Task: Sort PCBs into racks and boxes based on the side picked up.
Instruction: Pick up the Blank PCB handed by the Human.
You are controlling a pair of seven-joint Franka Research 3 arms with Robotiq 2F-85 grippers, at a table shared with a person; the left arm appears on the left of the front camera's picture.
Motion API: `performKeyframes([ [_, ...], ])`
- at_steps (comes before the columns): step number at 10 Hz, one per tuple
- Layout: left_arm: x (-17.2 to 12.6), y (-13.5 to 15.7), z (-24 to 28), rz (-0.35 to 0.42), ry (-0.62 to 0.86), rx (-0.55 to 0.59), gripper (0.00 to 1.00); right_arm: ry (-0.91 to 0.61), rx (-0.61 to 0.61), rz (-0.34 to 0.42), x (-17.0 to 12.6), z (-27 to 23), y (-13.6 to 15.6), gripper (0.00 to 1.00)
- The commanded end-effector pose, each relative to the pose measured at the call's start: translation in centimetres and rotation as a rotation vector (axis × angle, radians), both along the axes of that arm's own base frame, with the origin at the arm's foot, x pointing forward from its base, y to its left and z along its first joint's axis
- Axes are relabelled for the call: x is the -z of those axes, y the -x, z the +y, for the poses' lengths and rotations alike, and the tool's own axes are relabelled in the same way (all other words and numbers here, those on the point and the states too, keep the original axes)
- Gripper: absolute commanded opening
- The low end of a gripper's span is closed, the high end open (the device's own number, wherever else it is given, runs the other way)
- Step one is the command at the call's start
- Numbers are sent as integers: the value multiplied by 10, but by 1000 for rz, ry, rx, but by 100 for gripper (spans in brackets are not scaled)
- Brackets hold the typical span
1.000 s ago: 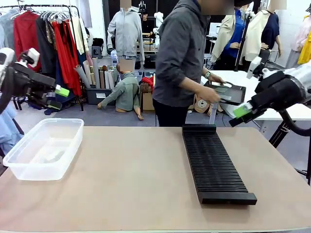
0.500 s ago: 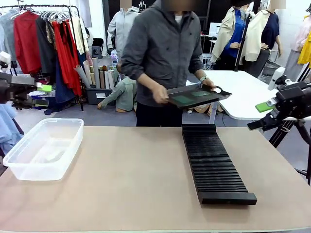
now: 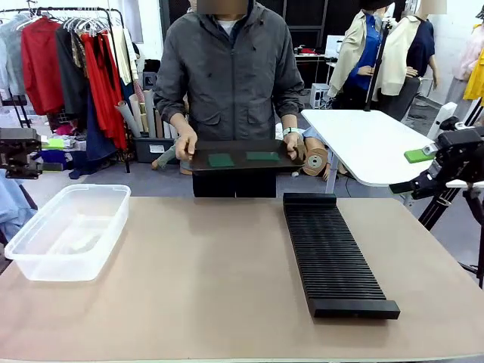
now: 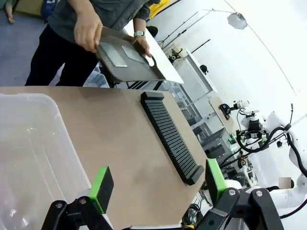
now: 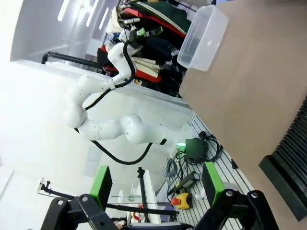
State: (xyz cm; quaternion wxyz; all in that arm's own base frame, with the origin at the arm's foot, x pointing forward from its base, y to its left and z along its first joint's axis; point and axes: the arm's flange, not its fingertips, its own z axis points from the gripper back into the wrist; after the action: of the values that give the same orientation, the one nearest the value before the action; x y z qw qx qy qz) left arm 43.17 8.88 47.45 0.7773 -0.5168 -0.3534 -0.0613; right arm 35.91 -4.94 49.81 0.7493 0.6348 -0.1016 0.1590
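Two green PCBs (image 3: pixel 221 159) (image 3: pixel 262 156) lie flat on a black tray (image 3: pixel 198 153) that the person holds in both hands over the table's far edge. In the left wrist view the tray (image 4: pixel 139 72) and the PCBs (image 4: pixel 113 50) appear at the top. The long black ribbed rack (image 3: pixel 333 253) (image 4: pixel 168 136) lies right of centre. The clear box (image 3: pixel 68 231) (image 4: pixel 29 158) stands at the left, with nothing in it. My left gripper (image 3: pixel 47 154) (image 4: pixel 158 184) hangs open off the table's left side. My right gripper (image 3: pixel 408 172) (image 5: pixel 156 184) hangs open off the right side.
A white side table (image 3: pixel 363 144) stands behind the rack at the right. A clothes rail (image 3: pixel 68 60) with garments is behind the left side. The tan table (image 3: pixel 204 280) lies bare between box and rack. The right wrist view takes in the box (image 5: pixel 204 36) and the rack's end (image 5: pixel 292 148).
The person has turned from the white side table and now faces my table, holding the tray level. Both my arms have drawn back outward, away from the middle.
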Motion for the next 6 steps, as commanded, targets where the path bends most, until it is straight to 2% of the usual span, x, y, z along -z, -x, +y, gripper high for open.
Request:
performKeyframes([
  [1,-1,-5,-6,-40,15,-7,100,-31,53,35,-3,6,4,100],
  [6,-3,-5,-4,-30,-23,-11,100,-86,83,55,15,-4,9,100],
])
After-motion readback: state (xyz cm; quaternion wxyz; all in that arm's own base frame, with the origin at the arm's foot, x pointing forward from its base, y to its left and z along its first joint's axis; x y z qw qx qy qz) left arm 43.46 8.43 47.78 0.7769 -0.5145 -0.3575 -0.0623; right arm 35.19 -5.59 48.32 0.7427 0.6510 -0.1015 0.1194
